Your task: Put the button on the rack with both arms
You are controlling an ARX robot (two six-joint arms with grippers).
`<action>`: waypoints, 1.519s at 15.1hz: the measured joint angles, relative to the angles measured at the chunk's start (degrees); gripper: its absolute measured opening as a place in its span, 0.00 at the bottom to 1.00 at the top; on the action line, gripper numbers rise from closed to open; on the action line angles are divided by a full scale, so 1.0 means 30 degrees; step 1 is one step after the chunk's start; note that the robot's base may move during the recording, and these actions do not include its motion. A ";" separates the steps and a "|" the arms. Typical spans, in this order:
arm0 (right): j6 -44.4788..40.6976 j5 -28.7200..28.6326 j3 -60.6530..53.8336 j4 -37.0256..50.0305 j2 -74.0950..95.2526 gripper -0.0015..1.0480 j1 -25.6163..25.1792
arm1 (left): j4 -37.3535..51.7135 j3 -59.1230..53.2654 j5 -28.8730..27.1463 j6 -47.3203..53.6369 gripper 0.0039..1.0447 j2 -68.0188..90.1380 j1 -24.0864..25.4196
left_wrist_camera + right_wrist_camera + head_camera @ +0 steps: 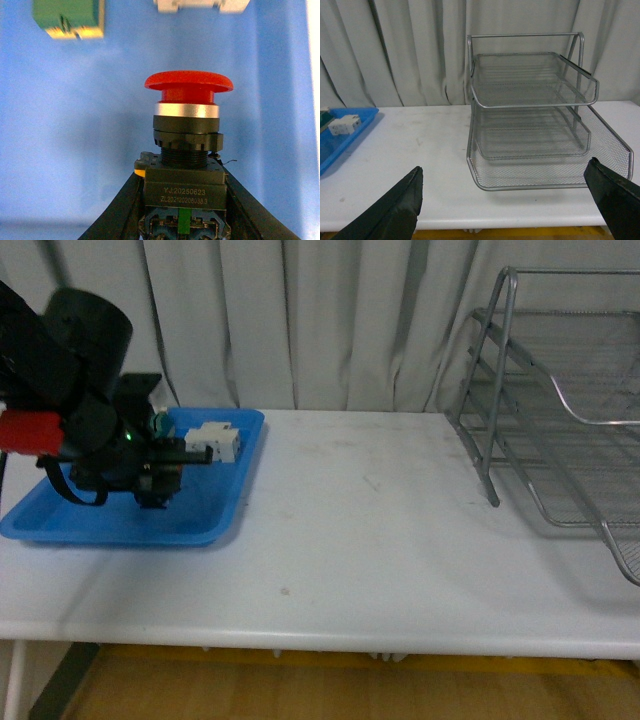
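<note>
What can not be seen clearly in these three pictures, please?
- Front view: the red mushroom-cap push-button is hidden behind the black left arm; the silver wire-mesh rack is cut by the right edge.
- Left wrist view: the green-and-cream switch block and white rectangular breaker are cut by the top edge.
- Right wrist view: the blue plastic tray is cut by the left edge.
</note>
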 joint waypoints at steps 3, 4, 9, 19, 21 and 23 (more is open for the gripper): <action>0.0000 0.0000 0.0000 -0.0007 0.0000 0.94 0.0000 | 0.0277 -0.0444 0.0219 0.0175 0.34 -0.0882 0.0022; 0.0000 0.0000 0.0000 0.0000 0.0000 0.94 0.0000 | 0.0408 -0.0663 0.0328 0.0240 0.34 -0.1341 0.0029; 0.0000 0.0000 0.0000 0.0000 0.0000 0.94 0.0000 | 0.2171 -0.4634 0.1705 0.0780 0.34 -0.6907 -0.0379; 0.0000 0.0000 0.0000 0.0000 0.0000 0.94 0.0000 | 0.3781 -1.6538 0.3832 0.3781 0.34 -1.8513 -0.0153; 0.0000 0.0000 0.0000 0.0000 0.0000 0.94 0.0000 | 0.4102 -1.6939 0.3774 0.3796 0.34 -1.8433 -0.0146; 0.0000 0.0000 0.0000 0.0000 0.0000 0.94 0.0000 | 0.4350 -1.6939 0.3679 0.3796 0.34 -1.8309 -0.0240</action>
